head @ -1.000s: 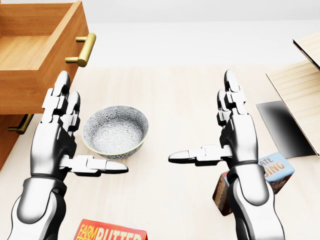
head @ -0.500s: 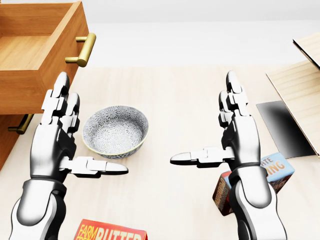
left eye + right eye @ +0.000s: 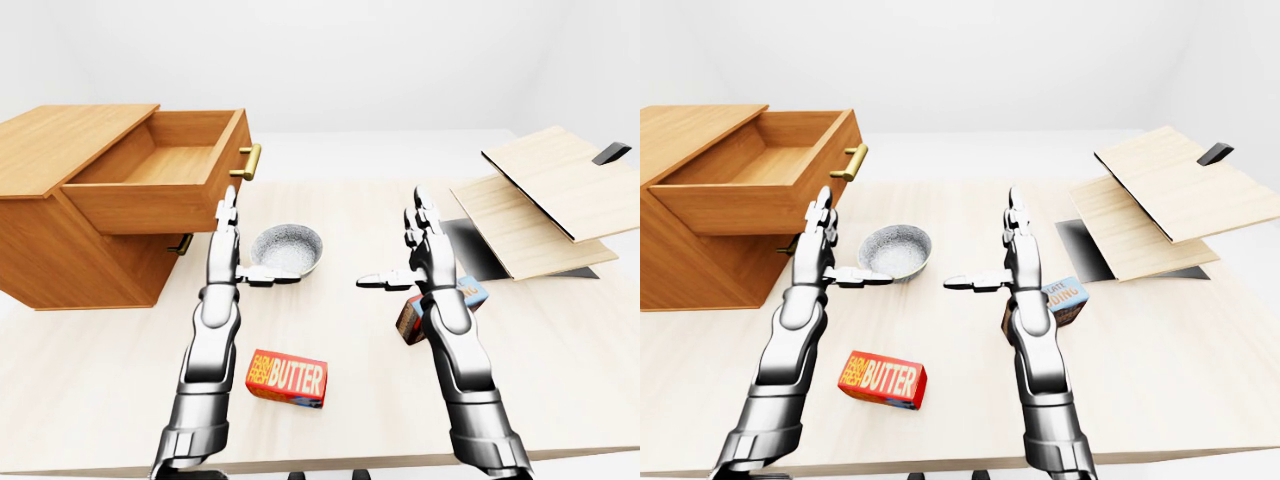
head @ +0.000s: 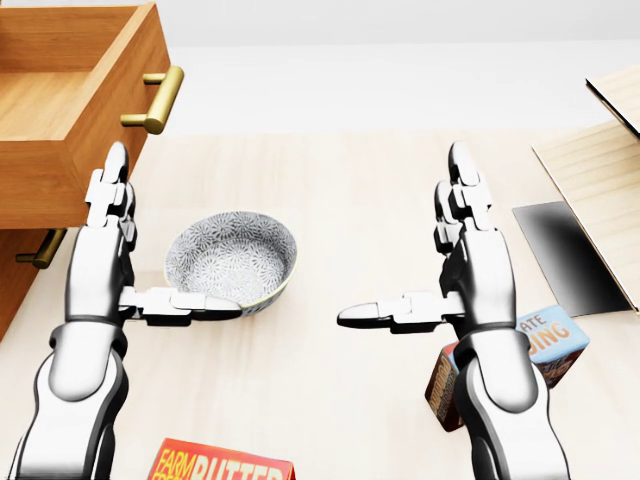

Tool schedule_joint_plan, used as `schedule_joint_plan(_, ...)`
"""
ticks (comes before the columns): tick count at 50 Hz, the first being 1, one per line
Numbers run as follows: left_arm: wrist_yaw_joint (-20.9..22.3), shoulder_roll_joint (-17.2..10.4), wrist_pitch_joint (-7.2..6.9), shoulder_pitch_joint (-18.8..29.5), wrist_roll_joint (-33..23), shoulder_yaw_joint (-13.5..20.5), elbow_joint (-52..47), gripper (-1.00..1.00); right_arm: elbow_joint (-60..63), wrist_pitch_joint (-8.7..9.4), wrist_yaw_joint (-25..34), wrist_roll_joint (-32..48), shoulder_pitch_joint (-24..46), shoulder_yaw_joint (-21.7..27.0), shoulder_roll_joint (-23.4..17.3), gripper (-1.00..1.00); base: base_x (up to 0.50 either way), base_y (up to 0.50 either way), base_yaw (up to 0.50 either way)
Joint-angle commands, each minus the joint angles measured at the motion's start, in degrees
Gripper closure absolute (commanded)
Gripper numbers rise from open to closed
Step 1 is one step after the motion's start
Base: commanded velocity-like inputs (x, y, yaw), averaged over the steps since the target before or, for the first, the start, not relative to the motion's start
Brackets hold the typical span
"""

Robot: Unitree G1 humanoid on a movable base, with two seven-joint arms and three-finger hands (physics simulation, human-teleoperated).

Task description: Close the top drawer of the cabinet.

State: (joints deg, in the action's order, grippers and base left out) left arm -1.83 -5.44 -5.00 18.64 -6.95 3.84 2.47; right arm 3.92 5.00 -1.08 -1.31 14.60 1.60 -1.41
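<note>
Standing: top drawer [image 3: 165,170] was pulled well out of the cabinet [image 3: 60,245], upper left in the left-eye view, brass handle [image 4: 152,100] facing the worktop [image 4: 350,200].
Left hand [image 4: 100,270]: raised against the drawer's face, pushing it shut; fingers [image 4: 108,190] straight, thumb out sideways, holding nothing.
Right hand [image 4: 470,270]: same pose, fingers together, empty.
Bowl [image 4: 231,260]: beside the left thumb.
Butter box [image 3: 288,377]: between the arms, lower.
Small box [image 4: 545,340]: behind the right wrist.

The cabinet [image 3: 60,230] is honey-brown wood with a brass drawer handle [image 3: 250,162]. The bowl [image 4: 231,262] has a grey-white floral pattern; the butter box [image 3: 288,378] is red and orange.
</note>
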Motion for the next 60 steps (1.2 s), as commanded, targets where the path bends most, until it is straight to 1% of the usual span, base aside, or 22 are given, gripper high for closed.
schedule_joint_plan(1, -5.3, -2.2, 0.00, 5.8, -7.7, 0.9, 9.3, -1.00, -0.2, 0.00, -0.1, 0.0, 0.4, -0.1, 0.0, -1.00, 0.00, 0.00, 0.00)
schedule_joint_plan(8, -8.2, -2.8, 0.00, 7.8, -11.2, 1.0, 11.9, -1.00, 0.0, 0.00, 0.1, 0.0, 0.1, 0.0, 0.0, -1.00, 0.00, 0.00, 0.00)
schedule_joint_plan(13, -9.5, -3.1, 0.00, 8.0, -11.6, 1.4, 12.6, -1.00, -0.2, 0.00, 0.0, 0.0, 0.3, 0.0, 0.0, -1.00, 0.00, 0.00, 0.00)
schedule_joint_plan(15, -10.6, -3.2, 0.00, 8.1, -11.8, 1.8, 12.8, -1.00, -0.2, 0.00, 0.0, 0.0, 0.3, 0.0, 0.0, -1.00, 0.00, 0.00, 0.00)
schedule_joint_plan(20, -12.1, -4.1, 0.00, 8.1, -11.0, 2.7, 12.5, -1.00, 0.0, 0.00, 0.1, 0.0, 0.3, 0.0, 0.0, -1.00, 0.00, 0.00, 0.00)
schedule_joint_plan(23, -14.3, -5.1, 0.00, 9.0, -11.6, 3.5, 13.3, -1.00, -0.1, 0.00, 0.1, 0.1, 0.3, 0.0, 0.0, -1.00, 0.00, 0.00, 0.00)
schedule_joint_plan(29, -15.9, -6.7, 0.00, 10.1, -10.2, 4.8, 14.4, -1.00, 0.2, 0.00, 0.2, 0.0, -0.2, 0.0, -0.1, -1.00, 0.00, 0.00, 0.00)
schedule_joint_plan(36, -17.3, -7.7, 0.00, 10.2, -9.7, 5.2, 14.7, -1.00, 0.4, 0.00, 0.4, 0.1, -0.5, 0.0, -0.1, -1.00, 0.00, 0.00, 0.00)
schedule_joint_plan(45, -19.9, -9.5, 0.00, 11.8, -9.2, 6.3, 17.9, -1.00, 0.3, 0.00, 0.4, 0.1, -0.6, 0.0, -0.1, -1.00, 0.00, 0.00, 0.00)
schedule_joint_plan(60, -22.0, -11.8, 0.00, 12.4, -7.3, 7.9, 18.7, -1.00, -0.4, 0.00, 0.2, 0.2, 0.1, -0.1, 0.0, -1.00, 0.00, 0.00, 0.00)
